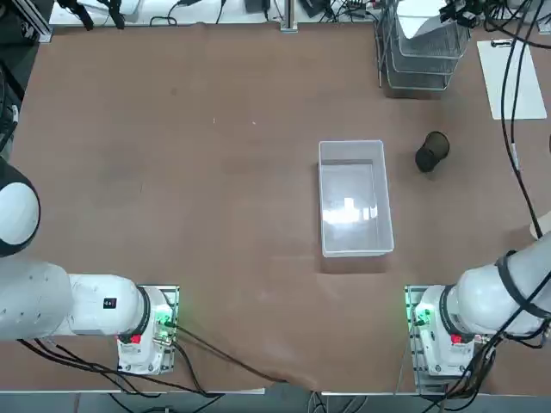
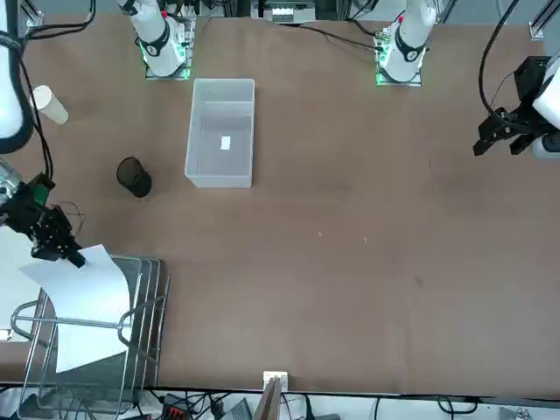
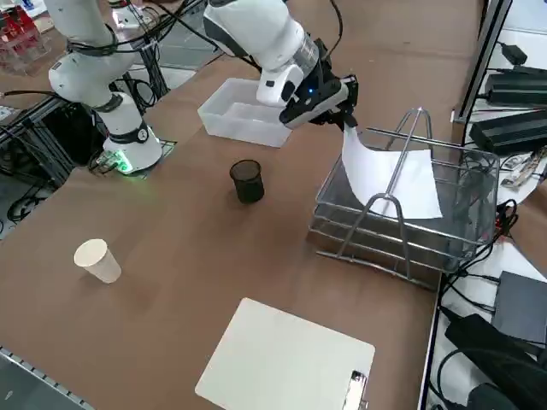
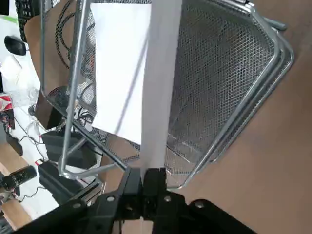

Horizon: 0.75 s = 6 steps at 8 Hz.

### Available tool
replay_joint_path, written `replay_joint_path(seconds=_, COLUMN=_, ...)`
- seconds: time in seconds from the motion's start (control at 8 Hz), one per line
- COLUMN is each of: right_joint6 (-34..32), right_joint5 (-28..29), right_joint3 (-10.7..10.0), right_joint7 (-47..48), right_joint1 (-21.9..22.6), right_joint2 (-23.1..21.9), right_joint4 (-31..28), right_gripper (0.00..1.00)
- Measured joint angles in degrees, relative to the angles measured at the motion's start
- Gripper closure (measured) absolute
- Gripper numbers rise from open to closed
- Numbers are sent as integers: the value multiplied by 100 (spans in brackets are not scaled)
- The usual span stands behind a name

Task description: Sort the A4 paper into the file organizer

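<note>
Paper (image 2: 83, 311) is seen at the lower left of the front view, pinched by one corner in the right gripper (image 2: 72, 256), whose fingers are pressed together on the sheet. The sheet hangs down over the top tier of the organizer (image 2: 140, 346), one corner held above the rack and the rest draped across the mesh and behind the wire handle. In the side view, the gripper (image 3: 346, 120) is placed at upper centre, just above the rack's near corner. A black cup (image 2: 133, 177) stands on the table further up the front view, near the rack. To its right lies a clear bin (image 2: 221, 133). In the side view, a paper cup (image 3: 97, 260) sits at the left and a clipboard (image 3: 286, 363) at the bottom.
</note>
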Motion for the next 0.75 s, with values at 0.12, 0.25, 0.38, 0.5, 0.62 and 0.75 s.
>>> replay_joint_path(seconds=0.12, right_joint6=104, right_joint5=1, right_joint3=0, right_joint7=70, right_joint1=19, right_joint2=29, right_joint4=-19, right_gripper=98)
replay_joint_path(seconds=0.25, right_joint6=244, right_joint5=1, right_joint3=0, right_joint7=166, right_joint1=33, right_joint2=67, right_joint4=-24, right_gripper=98)
replay_joint_path(seconds=0.38, right_joint6=391, right_joint5=2, right_joint3=0, right_joint7=351, right_joint1=72, right_joint2=113, right_joint4=-28, right_gripper=98)
replay_joint_path(seconds=0.5, right_joint6=529, right_joint5=2, right_joint3=2, right_joint7=562, right_joint1=137, right_joint2=161, right_joint4=-32, right_gripper=98)
replay_joint_path(seconds=0.62, right_joint6=669, right_joint5=2, right_joint3=3, right_joint7=778, right_joint1=201, right_joint2=213, right_joint4=-33, right_gripper=98)
replay_joint_path(seconds=0.75, right_joint6=819, right_joint5=2, right_joint3=3, right_joint7=994, right_joint1=240, right_joint2=260, right_joint4=-34, right_gripper=98)
